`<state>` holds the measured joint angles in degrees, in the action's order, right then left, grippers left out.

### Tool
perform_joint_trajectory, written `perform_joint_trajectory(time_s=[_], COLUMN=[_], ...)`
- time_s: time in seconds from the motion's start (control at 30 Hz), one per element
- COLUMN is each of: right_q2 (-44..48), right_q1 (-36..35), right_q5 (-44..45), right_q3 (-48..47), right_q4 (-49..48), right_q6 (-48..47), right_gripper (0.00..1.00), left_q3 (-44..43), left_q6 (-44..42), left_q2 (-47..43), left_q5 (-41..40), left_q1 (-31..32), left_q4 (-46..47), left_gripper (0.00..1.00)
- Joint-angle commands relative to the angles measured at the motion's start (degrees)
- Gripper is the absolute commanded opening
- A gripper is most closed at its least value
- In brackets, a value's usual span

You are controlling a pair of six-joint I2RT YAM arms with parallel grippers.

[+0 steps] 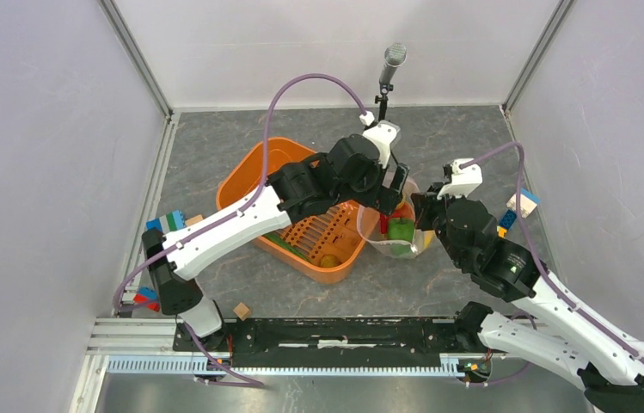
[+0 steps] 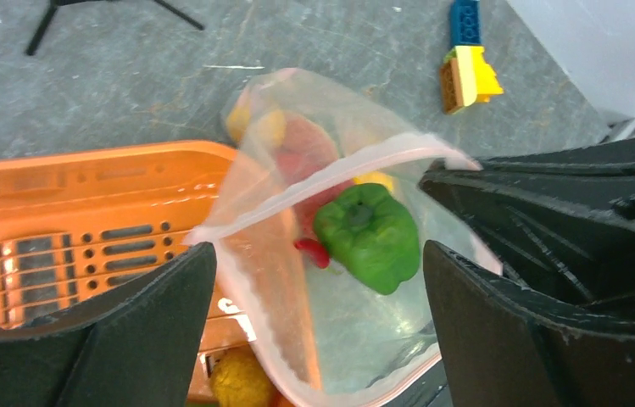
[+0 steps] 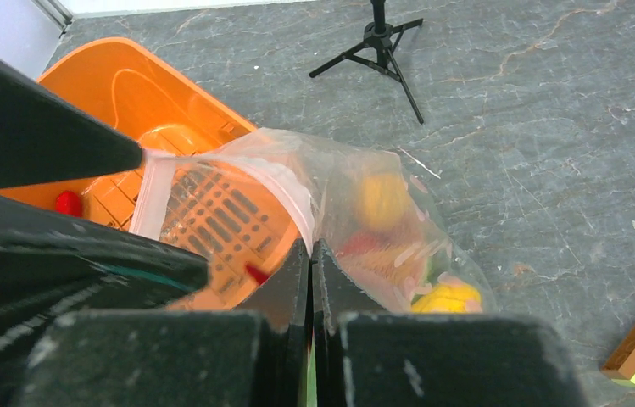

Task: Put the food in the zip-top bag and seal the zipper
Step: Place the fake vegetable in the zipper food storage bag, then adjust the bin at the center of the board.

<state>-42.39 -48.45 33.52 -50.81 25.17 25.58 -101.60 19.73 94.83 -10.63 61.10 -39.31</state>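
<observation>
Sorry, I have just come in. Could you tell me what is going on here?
Food is being put into a zip-top bag beside an orange basket. The right gripper has its fingers shut on the bag's edge and holds the mouth open. The left gripper hangs open above that mouth, holding nothing. A green bell pepper and a yellow piece lie inside the bag. A red piece lies in the basket, and the zipper is not sealed yet.

The left arm (image 1: 223, 228) is stretched from lower left to centre, the right arm (image 1: 550, 301) from lower right. The left gripper (image 2: 315, 250) is held with jaws wide apart, the right gripper (image 3: 310, 250) with jaws pressed together.
</observation>
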Motion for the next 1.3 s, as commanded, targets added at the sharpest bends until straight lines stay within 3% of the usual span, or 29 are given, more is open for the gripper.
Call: perform_joint_trajectory(time_s=[0.0, 0.17, 0.33, 0.4, 0.73, 0.93, 1.1, 1.27], right_q2=[2.7, 7.2, 6.8, 6.0, 3.7, 3.5, 3.4, 3.4], right_q1=[0.3, 0.2, 0.3, 0.3, 0.3, 0.3, 0.4, 0.5], right_q5=[2.8, 4.7, 4.9, 4.8, 4.1, 4.2, 4.6, 4.8], right_q3=[2.5, 7.8, 8.4, 7.8, 6.3, 6.5, 6.4, 6.2], right_q4=[-3.0, -5.9, -5.2, -5.5, -5.0, -5.6, -5.3, -4.6], right_q6=[0.0, 0.1, -0.4, -1.8, -4.8, -5.1, -5.5, -5.9], right_gripper=[0.0, 0.0, 0.0, 0.0, 0.0, 0.0, 0.0, 0.0], left_q3=[2.9, 10.5, 11.3, 12.5, 23.2, 28.9, 35.8, 29.3], left_q6=[2.1, 14.0, 28.1, 35.2, 54.0, 49.6, 40.1, 26.5], left_q2=[-5.8, -13.2, -17.8, -19.2, -26.4, -26.4, -23.7, -15.1], left_q5=[-8.4, -15.8, -24.1, -24.3, -20.0, -11.9, -3.7, -0.6], left_q1=[-0.3, -5.0, -10.7, -13.9, -23.9, -30.0, -35.8, -45.0], left_q4=[-2.3, -9.6, -22.9, -29.1, -38.9, -31.8, -13.3, -5.3], left_gripper=[0.97, 1.0, 1.0, 1.0, 1.0, 1.0, 0.99, 0.97])
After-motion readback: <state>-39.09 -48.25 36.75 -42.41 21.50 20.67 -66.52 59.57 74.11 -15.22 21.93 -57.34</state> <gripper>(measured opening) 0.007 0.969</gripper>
